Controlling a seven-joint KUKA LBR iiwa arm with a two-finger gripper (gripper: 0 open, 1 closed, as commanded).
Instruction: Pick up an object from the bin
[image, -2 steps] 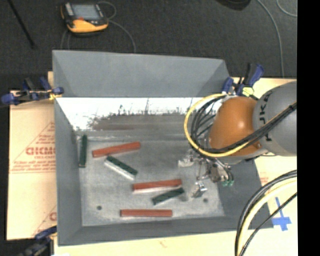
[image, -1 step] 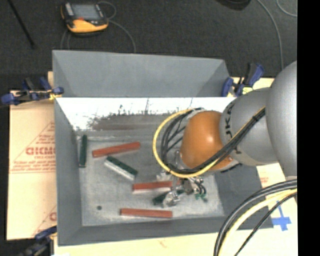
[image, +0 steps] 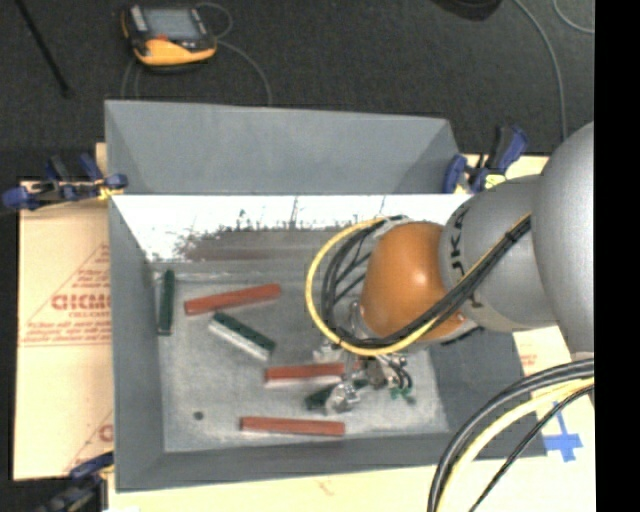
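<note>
Camera view from above has the gripper (image: 350, 388) low in the right half of the grey bin (image: 135, 400), under the arm's orange cover. Whether it is released or clenched cannot be told, as wrist and cables mask it. A small dark green piece (image: 320, 400) lies just beside it, and the end of a short red-brown bar (image: 300, 374) lies close above that piece. Which of the two it is after I cannot say.

Further out are a second red-brown bar (image: 292, 427) near the front wall, a green-and-white bar (image: 240, 335), a third red-brown bar (image: 232, 298), and a dark green bar (image: 165, 302) by the left wall.

A good grasp, I judge, would straddle one piece alone across its narrow width, clear of its neighbour, then lift straight up.
</note>
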